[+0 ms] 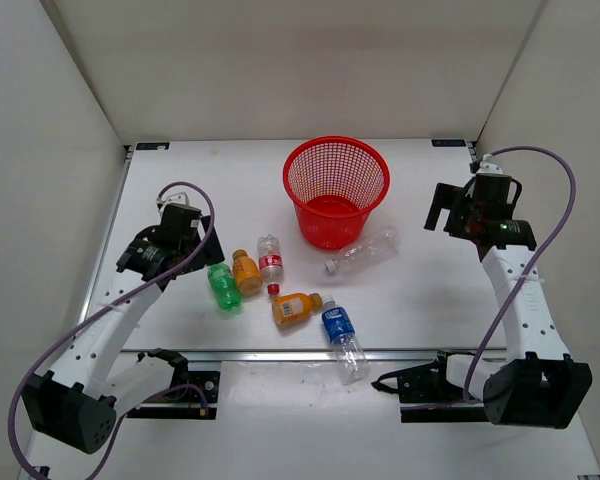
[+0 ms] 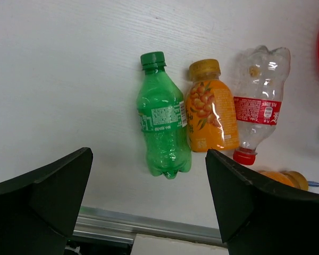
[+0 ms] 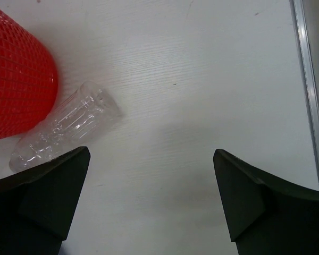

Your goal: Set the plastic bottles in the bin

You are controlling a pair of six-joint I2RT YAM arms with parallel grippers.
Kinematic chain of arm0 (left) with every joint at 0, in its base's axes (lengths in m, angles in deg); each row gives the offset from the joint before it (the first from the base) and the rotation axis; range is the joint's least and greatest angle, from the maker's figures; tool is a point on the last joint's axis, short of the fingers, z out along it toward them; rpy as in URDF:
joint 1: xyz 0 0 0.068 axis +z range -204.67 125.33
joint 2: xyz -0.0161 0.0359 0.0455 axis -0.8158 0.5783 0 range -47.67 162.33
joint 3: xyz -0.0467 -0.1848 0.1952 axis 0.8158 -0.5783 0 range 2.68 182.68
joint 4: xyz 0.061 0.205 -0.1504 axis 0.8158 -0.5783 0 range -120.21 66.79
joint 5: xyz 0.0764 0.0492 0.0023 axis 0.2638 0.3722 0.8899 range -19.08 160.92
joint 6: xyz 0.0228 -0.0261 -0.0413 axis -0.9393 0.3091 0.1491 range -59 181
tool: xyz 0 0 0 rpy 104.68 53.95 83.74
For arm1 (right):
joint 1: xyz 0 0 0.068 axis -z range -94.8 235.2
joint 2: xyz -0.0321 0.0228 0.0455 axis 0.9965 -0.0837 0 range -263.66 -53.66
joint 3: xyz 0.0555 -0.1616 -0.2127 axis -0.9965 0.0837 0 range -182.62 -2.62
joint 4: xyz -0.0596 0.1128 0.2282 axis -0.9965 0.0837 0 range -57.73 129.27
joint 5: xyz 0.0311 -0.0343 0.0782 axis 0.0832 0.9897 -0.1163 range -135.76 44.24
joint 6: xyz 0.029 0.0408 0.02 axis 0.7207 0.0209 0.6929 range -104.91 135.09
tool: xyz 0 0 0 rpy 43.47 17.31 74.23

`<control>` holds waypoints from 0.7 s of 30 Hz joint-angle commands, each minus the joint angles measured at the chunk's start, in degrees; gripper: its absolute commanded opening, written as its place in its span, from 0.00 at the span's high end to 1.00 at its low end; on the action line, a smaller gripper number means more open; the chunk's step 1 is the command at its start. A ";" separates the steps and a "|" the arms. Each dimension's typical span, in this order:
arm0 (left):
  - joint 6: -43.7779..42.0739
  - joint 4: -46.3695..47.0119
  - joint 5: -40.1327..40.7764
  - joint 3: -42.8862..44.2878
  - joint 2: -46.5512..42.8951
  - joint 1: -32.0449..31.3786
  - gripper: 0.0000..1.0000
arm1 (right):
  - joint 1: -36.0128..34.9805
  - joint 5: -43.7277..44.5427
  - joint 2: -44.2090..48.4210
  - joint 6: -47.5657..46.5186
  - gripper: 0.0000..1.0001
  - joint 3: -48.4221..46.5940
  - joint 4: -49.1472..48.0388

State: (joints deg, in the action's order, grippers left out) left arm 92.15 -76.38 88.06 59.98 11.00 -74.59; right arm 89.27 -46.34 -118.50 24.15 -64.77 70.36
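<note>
My left gripper (image 2: 149,159) hangs wide open over the green bottle (image 2: 162,127) at frame centre, lined up to take it. My right gripper (image 3: 151,154), equally wide, hovers near the clear bottle (image 3: 64,130), lower left, beside the bin (image 3: 16,79).

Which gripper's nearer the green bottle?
Left. The left gripper is open right by the cap of the green bottle; the right gripper is far off, on the other side of the bin.
</note>
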 commanded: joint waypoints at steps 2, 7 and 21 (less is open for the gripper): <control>2.07 0.69 -1.76 -2.27 -2.25 -0.99 0.02 | -4.86 8.13 1.03 -2.45 0.01 0.09 -1.08; 2.42 1.40 -2.65 -3.42 -2.95 -0.74 0.02 | -10.23 6.38 2.53 -1.51 0.01 1.42 -4.77; 0.84 2.63 -4.84 -6.67 -3.75 -0.47 0.02 | -10.22 -1.53 -4.23 27.47 0.01 12.57 -19.70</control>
State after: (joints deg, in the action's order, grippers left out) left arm 93.51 -75.22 84.87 54.03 8.05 -75.38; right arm 81.23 -46.23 -122.17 41.92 -53.12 59.67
